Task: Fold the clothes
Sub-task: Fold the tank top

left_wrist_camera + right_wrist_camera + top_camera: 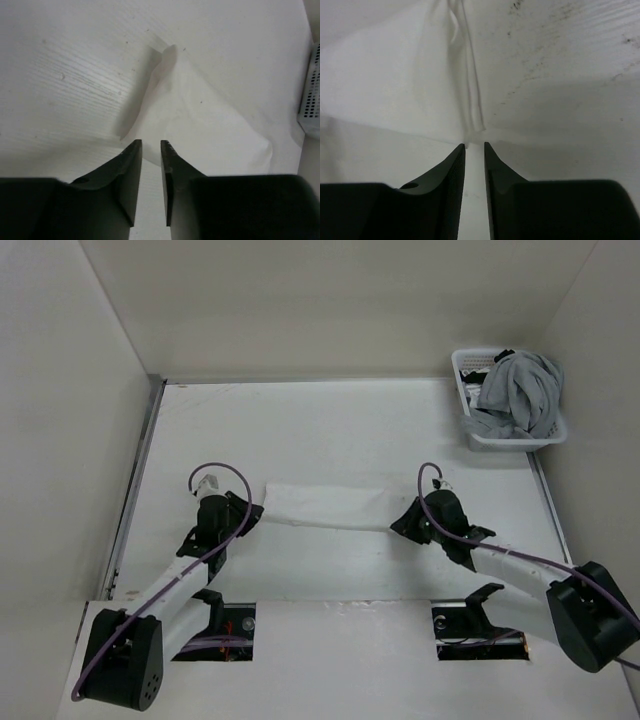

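While the garment is lying as a narrow band across the middle of the table, the grippers are sitting at its two ends. The left gripper is at the left end and the right gripper is at the right end. Each one's jaws are standing slightly apart, with a thin gap showing between the tips, so neither is clamping the garment. On the left wrist camera, a raised fold is running away from the tips. On the right wrist camera, a hemmed edge is ending just ahead of them. A basket holding grey clothes is standing in the far right corner, well apart.
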`<state>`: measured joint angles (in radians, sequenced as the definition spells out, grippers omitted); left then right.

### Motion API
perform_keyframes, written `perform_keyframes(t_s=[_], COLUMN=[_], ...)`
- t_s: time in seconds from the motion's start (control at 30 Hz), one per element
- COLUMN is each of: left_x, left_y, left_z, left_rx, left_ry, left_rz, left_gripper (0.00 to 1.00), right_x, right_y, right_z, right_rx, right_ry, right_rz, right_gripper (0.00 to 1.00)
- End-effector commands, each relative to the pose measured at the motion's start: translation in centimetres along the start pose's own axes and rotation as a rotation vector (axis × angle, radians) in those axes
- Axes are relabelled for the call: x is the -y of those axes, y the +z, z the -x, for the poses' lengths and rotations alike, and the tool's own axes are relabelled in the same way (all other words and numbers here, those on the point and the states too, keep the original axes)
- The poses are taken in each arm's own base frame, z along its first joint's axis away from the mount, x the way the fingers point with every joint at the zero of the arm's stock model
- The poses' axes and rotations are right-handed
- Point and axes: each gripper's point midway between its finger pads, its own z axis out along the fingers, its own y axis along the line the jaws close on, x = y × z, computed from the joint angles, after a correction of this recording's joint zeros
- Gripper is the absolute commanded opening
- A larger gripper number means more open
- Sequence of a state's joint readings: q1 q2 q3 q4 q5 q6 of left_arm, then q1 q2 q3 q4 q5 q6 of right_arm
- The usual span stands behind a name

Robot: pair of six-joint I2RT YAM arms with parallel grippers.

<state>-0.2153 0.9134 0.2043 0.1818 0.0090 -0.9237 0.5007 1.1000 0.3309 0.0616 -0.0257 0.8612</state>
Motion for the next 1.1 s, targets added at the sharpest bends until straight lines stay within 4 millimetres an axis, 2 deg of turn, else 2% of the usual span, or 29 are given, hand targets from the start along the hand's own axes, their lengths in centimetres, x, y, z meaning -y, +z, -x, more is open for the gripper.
perform_keyframes(t_s=[0.0, 0.07, 0.17, 0.27, 0.37, 0.4, 0.47, 0.6, 0.67, 0.73, 0.87, 0.97, 1.07], left_x=[-1.2, -1.3, -1.7, -1.9, -1.8, -1.8, -1.5, 0.0, 0.9, 1.7, 3.6, 5.0, 6.3], left_y=[0.0, -0.2, -0.8, -1.3, -1.6, -1.6, -1.6, -1.6, -1.7, -1.7, -1.7, -1.6, -1.6], left_z=[-0.7, -0.5, 0.1, 1.0, 1.8, 1.9, 2.1, 2.7, 2.8, 2.7, 1.7, 0.8, 0.0], left_rx=[-0.019, -0.008, 0.014, 0.047, 0.073, 0.074, 0.076, 0.086, 0.087, 0.082, 0.053, 0.031, 0.015], left_ry=[-0.003, -0.01, -0.02, -0.023, -0.032, -0.033, -0.03, -0.017, -0.004, 0.008, 0.03, 0.045, 0.062], left_rz=[0.023, 0.019, 0.03, 0.034, 0.024, 0.024, 0.017, -0.021, -0.043, -0.062, -0.11, -0.142, -0.171], left_gripper=[0.23, 0.29, 0.3, 0.31, 0.31, 0.31, 0.31, 0.31, 0.31, 0.31, 0.31, 0.31, 0.31], right_x=[-0.3, -1.4, -3.0, -3.6, -3.1, -2.9, -2.3, -2.2, -2.6, -2.6, -1.9, -2.2, -4.1], right_y=[0.0, -0.3, -0.2, 1.0, 2.9, 3.6, 4.7, 5.2, 4.8, 3.9, 1.1, -1.0, -2.6], right_z=[0.4, 1.5, 3.4, 4.0, 4.3, 4.3, 4.0, 5.1, 6.0, 7.1, 9.3, 11.2, 12.3], right_rx=[0.033, 0.066, 0.097, 0.078, 0.044, 0.03, 0.0, 0.035, 0.056, 0.1, 0.185, 0.253, 0.288], right_ry=[0.016, 0.004, -0.023, -0.023, 0.017, 0.033, 0.082, 0.158, 0.174, 0.181, 0.17, 0.105, 0.019], right_rz=[0.003, 0.039, 0.093, 0.128, 0.141, 0.142, 0.139, 0.16, 0.181, 0.186, 0.137, 0.076, 0.042], right_gripper=[0.34, 0.44, 0.53, 0.56, 0.56, 0.54, 0.45, 0.14, 0.05, 0.01, 0.0, 0.0, 0.01])
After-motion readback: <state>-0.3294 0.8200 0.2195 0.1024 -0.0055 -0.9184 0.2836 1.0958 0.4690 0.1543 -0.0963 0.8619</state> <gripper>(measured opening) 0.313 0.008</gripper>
